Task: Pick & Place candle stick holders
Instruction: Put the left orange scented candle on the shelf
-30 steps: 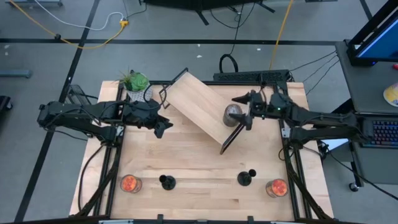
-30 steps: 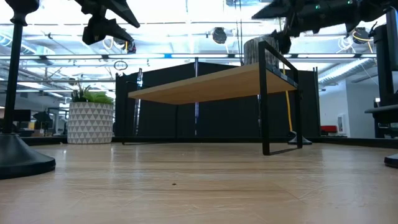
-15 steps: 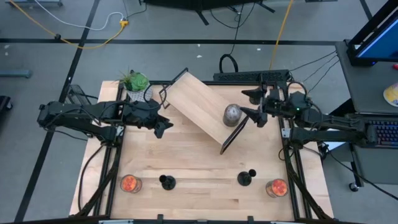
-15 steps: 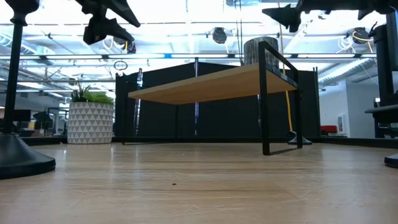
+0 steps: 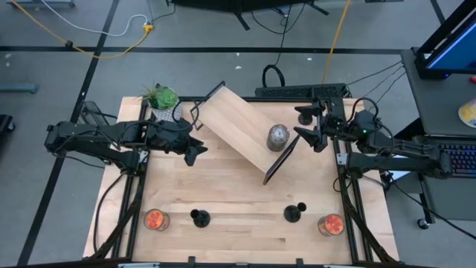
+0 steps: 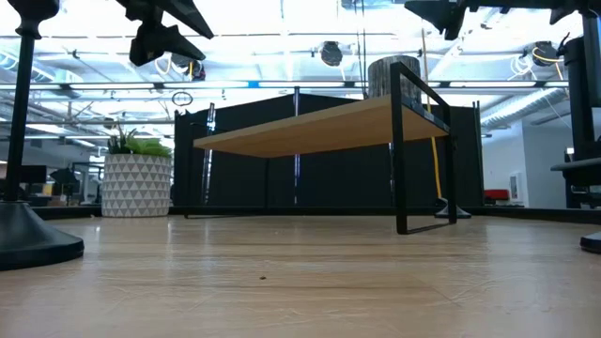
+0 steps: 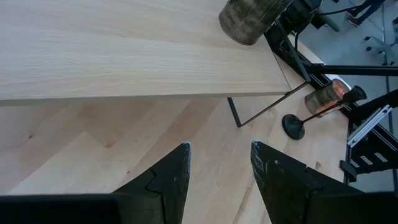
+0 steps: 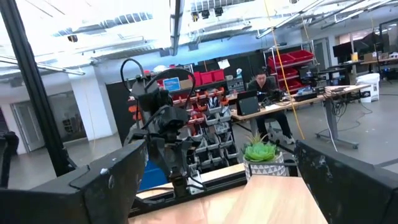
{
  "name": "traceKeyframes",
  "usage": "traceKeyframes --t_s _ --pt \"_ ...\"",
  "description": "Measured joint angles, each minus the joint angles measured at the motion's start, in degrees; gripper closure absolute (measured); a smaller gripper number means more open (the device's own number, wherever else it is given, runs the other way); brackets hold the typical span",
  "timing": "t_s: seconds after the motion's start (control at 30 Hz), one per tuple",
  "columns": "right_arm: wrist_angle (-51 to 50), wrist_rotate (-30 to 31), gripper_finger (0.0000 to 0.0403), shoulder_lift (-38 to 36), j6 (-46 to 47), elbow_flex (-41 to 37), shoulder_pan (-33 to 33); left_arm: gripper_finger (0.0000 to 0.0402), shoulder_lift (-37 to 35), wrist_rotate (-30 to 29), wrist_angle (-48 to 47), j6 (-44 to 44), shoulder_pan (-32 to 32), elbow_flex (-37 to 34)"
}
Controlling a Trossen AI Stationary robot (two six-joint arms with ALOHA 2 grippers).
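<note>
Two black candle stick holders stand on their round bases near the table's front edge, one at the left (image 5: 199,217) and one at the right (image 5: 294,213); a third stands at the table's back right, by my right gripper's fingers. In the low view the left holder (image 6: 26,141) rises at the left and the right holder's base (image 6: 592,242) peeks in. My left gripper (image 5: 195,149) is open above the table, left of the wooden shelf (image 5: 238,130); it also shows in its wrist view (image 7: 219,155). My right gripper (image 5: 303,123) is open, right of the shelf, and shows wide open in its wrist view (image 8: 221,155).
A grey cylinder (image 5: 277,135) stands on the shelf's right end. Two orange-filled jars (image 5: 155,219) (image 5: 330,224) stand at the front corners. A potted plant (image 5: 162,100) stands at the far left. Bare wood lies between the shelf and the holders.
My right gripper has drawn back from the grey cylinder toward the table's right edge and risen a little. The cylinder has stayed upright on the shelf.
</note>
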Motion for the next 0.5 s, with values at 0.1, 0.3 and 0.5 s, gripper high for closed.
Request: traceKeyframes --t_s 0.1,0.3,0.5 --pt "-0.1 0.0 0.0003 0.0 -0.2 0.0 0.0 0.0224 0.0 0.0 0.0 0.0 0.0 0.0" --pt "-1.9 0.1 0.0003 0.0 -0.8 0.0 0.0 0.0224 0.0 0.0 -0.1 -0.1 0.0 0.0" --pt "-2.4 0.4 0.0003 -0.1 -0.5 0.0 0.0 0.0224 0.0 0.5 -0.1 -0.2 0.0 0.0"
